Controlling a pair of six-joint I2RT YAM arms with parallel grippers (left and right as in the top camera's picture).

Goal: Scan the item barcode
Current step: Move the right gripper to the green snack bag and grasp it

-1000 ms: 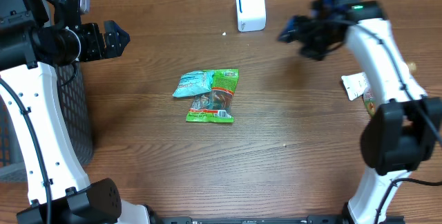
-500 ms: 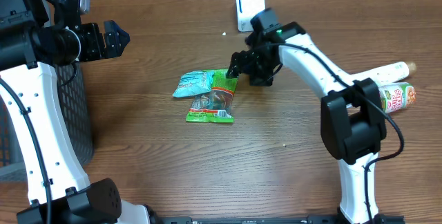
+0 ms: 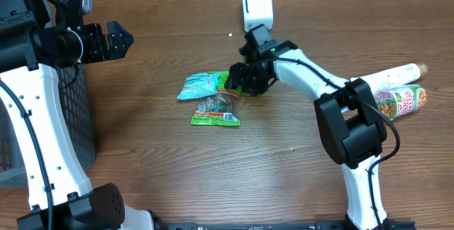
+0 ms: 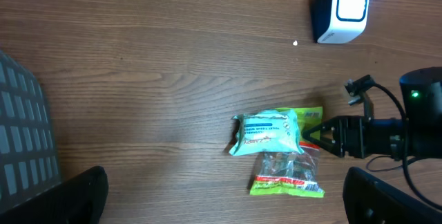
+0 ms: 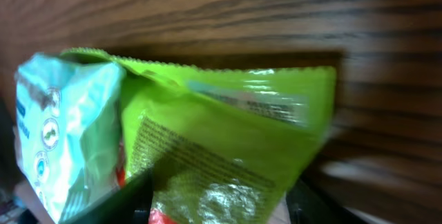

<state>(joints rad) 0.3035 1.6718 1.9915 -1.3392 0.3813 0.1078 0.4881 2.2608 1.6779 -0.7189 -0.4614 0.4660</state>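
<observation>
A green snack bag (image 3: 216, 109) lies flat mid-table with a teal packet (image 3: 201, 86) overlapping its upper left corner. My right gripper (image 3: 237, 79) is down at the green bag's far edge. In the right wrist view the green bag (image 5: 228, 141) fills the space between the two dark fingers (image 5: 131, 200), which still stand apart on either side of it, and the gripper (image 5: 217, 207) is closing. The white scanner (image 3: 257, 8) stands at the back. My left gripper (image 3: 120, 40) hovers open at the far left, holding nothing.
A dark mesh basket (image 3: 78, 116) stands at the left edge beside the left arm. Two bottles (image 3: 399, 88) lie on the table at the right, behind the right arm. The left wrist view shows the bags (image 4: 276, 148) and scanner (image 4: 342, 6) from above.
The right arm swung from the far right down to the green bag's top edge, and its jaws have narrowed around that edge. The left arm and the bags stayed put.
</observation>
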